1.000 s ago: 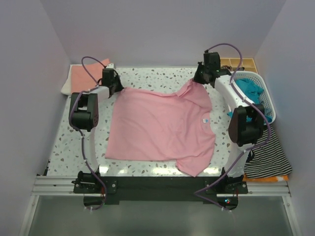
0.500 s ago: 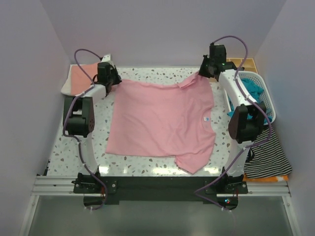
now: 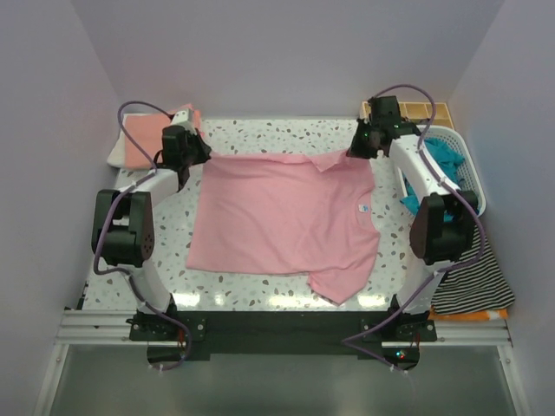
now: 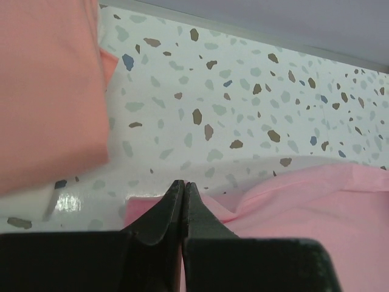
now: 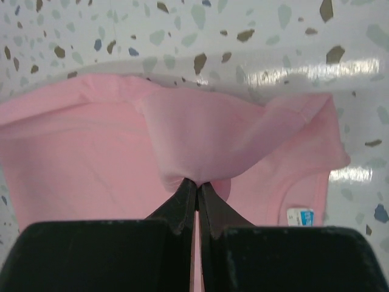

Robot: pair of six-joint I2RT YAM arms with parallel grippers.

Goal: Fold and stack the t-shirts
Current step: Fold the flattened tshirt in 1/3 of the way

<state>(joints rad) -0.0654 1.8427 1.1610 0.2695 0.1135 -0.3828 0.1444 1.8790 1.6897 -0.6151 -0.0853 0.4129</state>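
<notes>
Speckled table [image 3: 286, 130] carries the pink t-shirt [image 3: 277, 217] at centre; left gripper [image 3: 196, 156] at ten o'clock and right gripper [image 3: 355, 149] at one o'clock clamp its far edge. Limp cotton, probably best held by corners.

Basket [image 3: 471, 173] blocks right edge; folded tee [image 3: 147, 139] far-left.

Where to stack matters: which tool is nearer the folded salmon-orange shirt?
Left. The left tool, gripping the pink shirt, sits beside the salmon-orange shirt; the right tool is across the pink shirt, well away.
</notes>
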